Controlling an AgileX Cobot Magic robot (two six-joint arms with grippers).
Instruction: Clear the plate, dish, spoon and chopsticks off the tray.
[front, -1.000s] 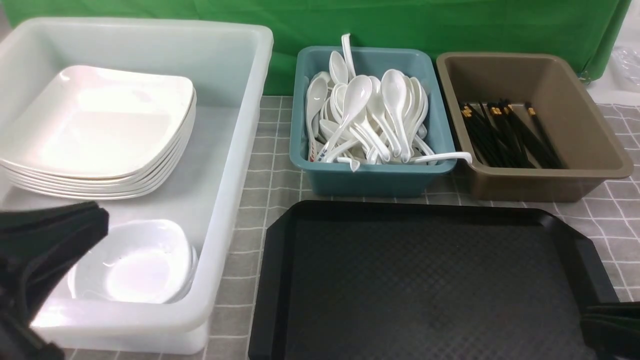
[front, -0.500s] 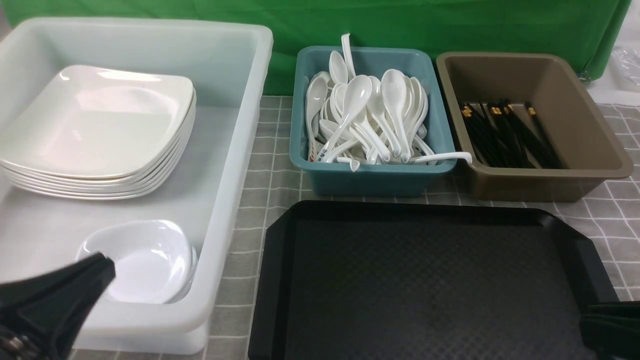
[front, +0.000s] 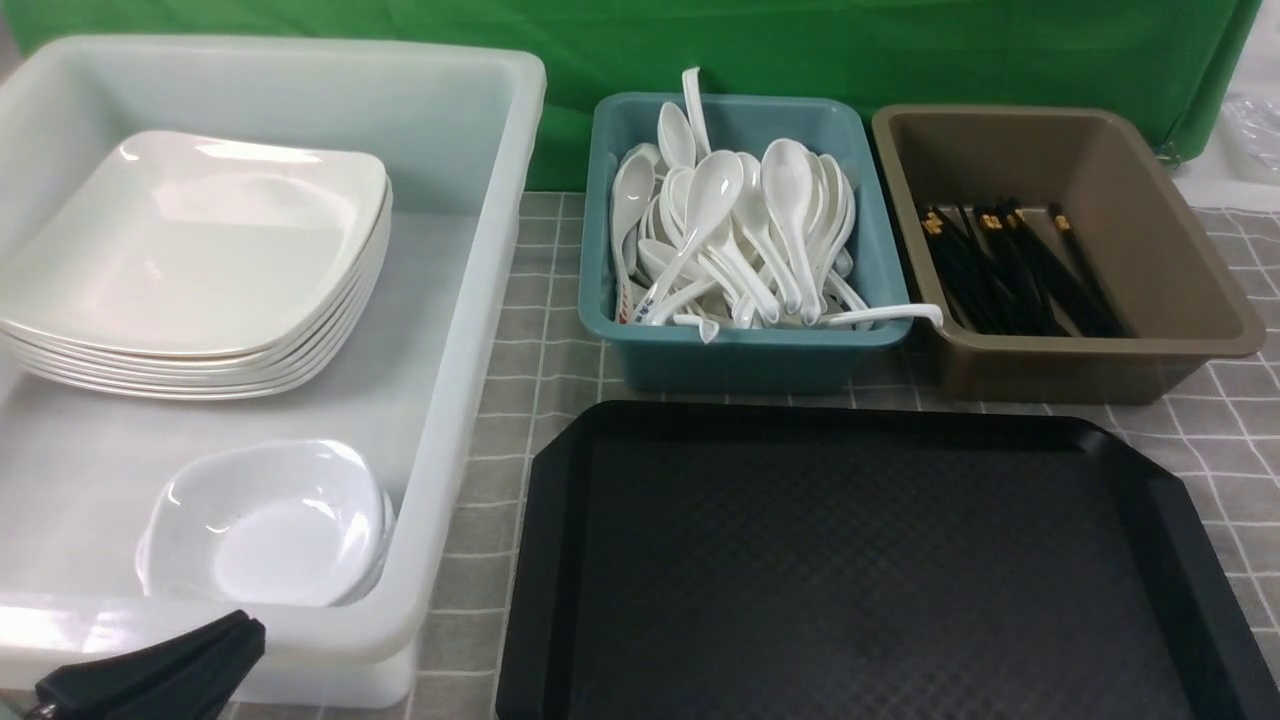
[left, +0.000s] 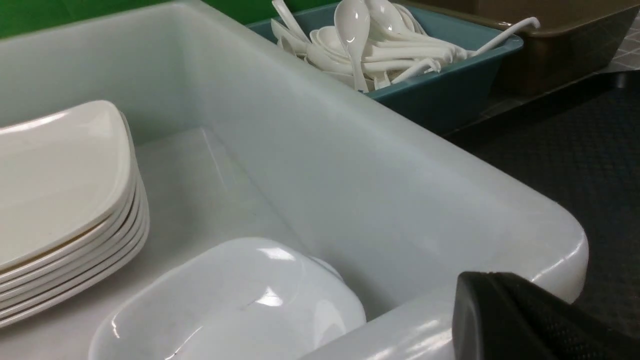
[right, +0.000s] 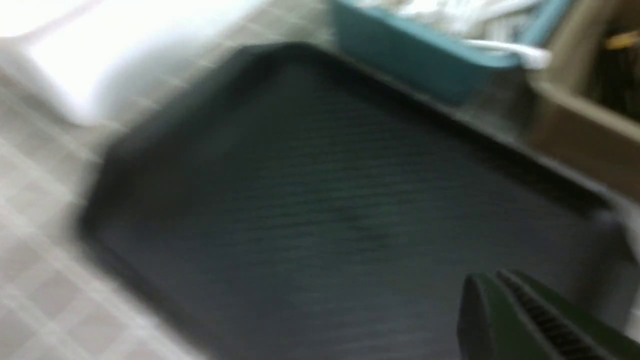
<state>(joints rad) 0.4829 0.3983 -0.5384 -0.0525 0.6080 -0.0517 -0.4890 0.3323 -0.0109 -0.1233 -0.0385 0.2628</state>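
The black tray (front: 850, 560) lies at the front centre with nothing on it; it also shows blurred in the right wrist view (right: 325, 200). The plate (front: 200, 240) tops a stack in the white tub (front: 480, 300). The dish (front: 270, 525) sits in the tub's near corner, on others. Spoons (front: 740, 230) fill the teal tub (front: 740, 360). Chopsticks (front: 1010, 265) lie in the brown tub (front: 1100, 365). My left gripper (front: 240, 635) is shut and empty, outside the white tub's near wall, also seen in the left wrist view (left: 465, 300). My right gripper (right: 480, 290) is shut and empty over the tray's near right part.
A grey checked cloth (front: 520, 400) covers the table, with a green backdrop (front: 800, 40) behind the tubs. In the left wrist view the plate stack (left: 55, 175), the dish (left: 235, 305) and the white tub's rim (left: 450, 200) are close.
My left gripper has dropped from above the dish to below the white tub's near wall. My right gripper has slid out of the front view at the lower right.
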